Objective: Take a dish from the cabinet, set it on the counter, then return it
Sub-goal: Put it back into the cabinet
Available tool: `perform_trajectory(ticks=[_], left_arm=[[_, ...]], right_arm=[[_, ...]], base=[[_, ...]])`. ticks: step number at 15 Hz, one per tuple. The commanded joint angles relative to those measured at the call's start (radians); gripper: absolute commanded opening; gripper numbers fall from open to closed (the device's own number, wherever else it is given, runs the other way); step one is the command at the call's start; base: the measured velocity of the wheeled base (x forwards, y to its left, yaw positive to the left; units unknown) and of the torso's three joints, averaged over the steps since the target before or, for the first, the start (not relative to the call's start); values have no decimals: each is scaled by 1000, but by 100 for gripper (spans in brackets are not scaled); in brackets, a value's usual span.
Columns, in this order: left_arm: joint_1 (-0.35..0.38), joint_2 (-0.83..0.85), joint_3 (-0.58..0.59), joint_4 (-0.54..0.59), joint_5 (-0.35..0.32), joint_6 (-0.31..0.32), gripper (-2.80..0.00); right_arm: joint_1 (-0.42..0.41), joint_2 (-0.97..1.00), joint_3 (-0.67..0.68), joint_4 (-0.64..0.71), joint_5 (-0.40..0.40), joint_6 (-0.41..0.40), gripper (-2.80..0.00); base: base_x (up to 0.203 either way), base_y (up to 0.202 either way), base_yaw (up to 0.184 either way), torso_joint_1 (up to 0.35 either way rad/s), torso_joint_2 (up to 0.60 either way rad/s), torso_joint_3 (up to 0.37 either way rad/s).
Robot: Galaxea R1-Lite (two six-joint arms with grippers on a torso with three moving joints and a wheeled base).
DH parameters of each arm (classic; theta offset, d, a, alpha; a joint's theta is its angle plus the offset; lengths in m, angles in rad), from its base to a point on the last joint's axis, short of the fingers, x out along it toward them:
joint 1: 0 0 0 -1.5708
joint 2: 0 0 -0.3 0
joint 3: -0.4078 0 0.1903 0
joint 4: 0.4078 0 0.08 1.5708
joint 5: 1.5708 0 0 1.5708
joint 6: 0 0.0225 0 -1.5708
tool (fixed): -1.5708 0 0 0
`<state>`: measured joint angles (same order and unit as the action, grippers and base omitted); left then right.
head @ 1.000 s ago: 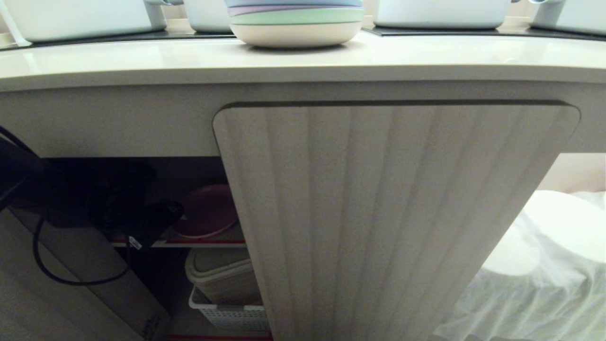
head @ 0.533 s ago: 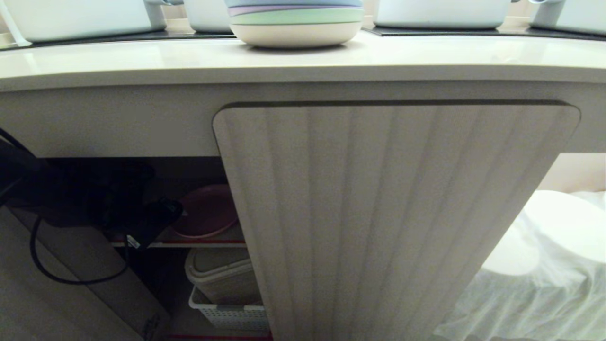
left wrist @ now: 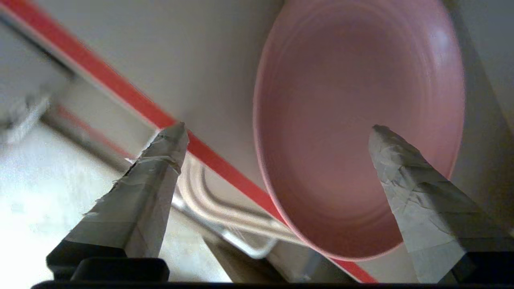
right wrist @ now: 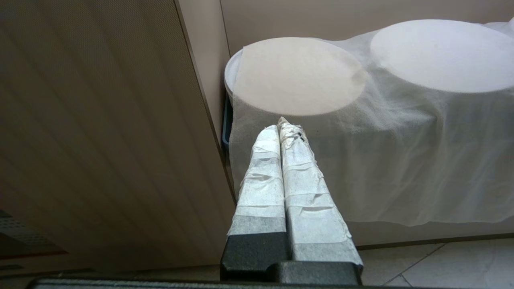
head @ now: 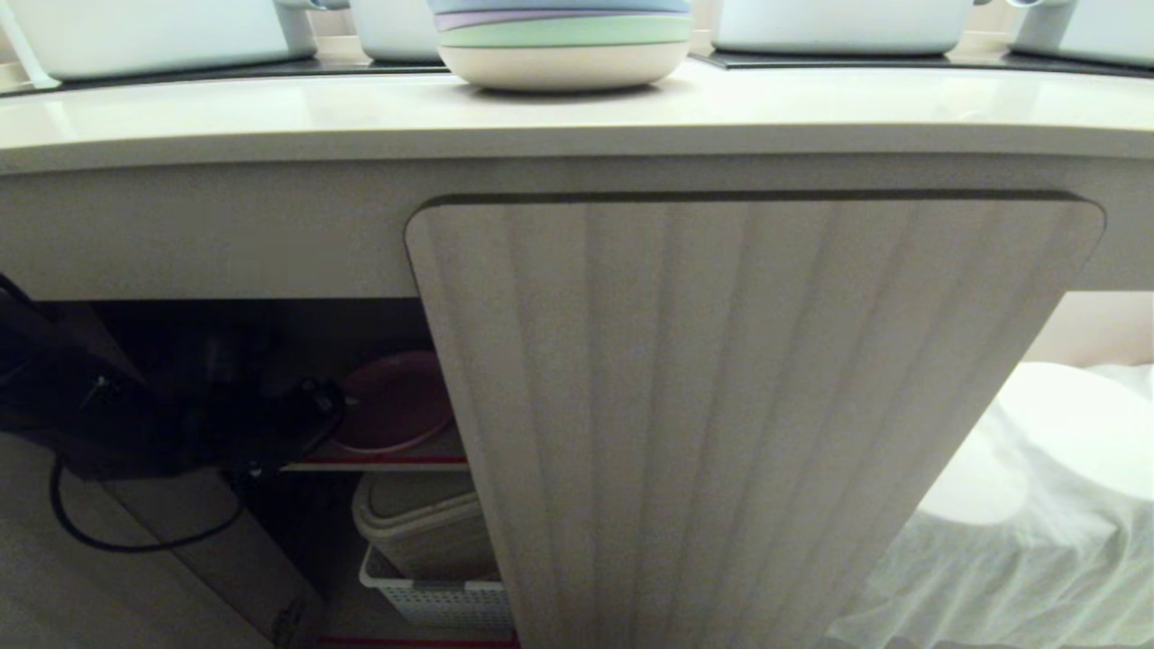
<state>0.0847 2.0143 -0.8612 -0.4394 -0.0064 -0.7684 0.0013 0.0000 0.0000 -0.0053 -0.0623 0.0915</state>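
The pink dish (head: pixel 397 401) lies flat on the grey, red-edged shelf (head: pixel 379 464) inside the open cabinet, left of its ribbed shut door (head: pixel 721 406). My left gripper (head: pixel 311 410) hangs at the shelf's front edge, just left of the dish. In the left wrist view the left gripper (left wrist: pixel 277 127) is wide open and grips nothing. One fingertip (left wrist: pixel 385 140) shows over the dish (left wrist: pixel 353 120), the other over the shelf's red edge (left wrist: pixel 120 86). The counter (head: pixel 270 113) runs above. My right gripper (right wrist: pixel 281 124) is shut and empty, parked beside the door.
A stack of pastel plates (head: pixel 563 41) and white pots (head: pixel 153 31) stand on the counter. Below the shelf a beige lidded container (head: pixel 424 523) sits in a white basket (head: pixel 442 599). Cloth-covered white discs (right wrist: pixel 297 76) fill the recess at the right. A black cable (head: pixel 99 536) loops under my left arm.
My left arm's dark bulk has sunk lower and its wrist has tilted, while the gripper stays at the shelf's front. The dish has not moved on the shelf.
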Motion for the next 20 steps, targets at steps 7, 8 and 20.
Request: perform_trajectory(ticks=[7, 8, 20], left_arm=[[1, -3, 254, -510, 2, 164, 0], [1, -3, 281, -546, 2, 192, 0], [1, -66, 472, -720, 1, 298, -280]], right_arm=[[0, 0, 0, -1, -1, 1, -280], [0, 0, 0, -1, -1, 1, -280], [0, 0, 0, -1, -1, 1, -280]], base=[[0, 0, 0, 0, 0, 0], [0, 0, 0, 0, 0, 0], [0, 0, 0, 0, 0, 0]])
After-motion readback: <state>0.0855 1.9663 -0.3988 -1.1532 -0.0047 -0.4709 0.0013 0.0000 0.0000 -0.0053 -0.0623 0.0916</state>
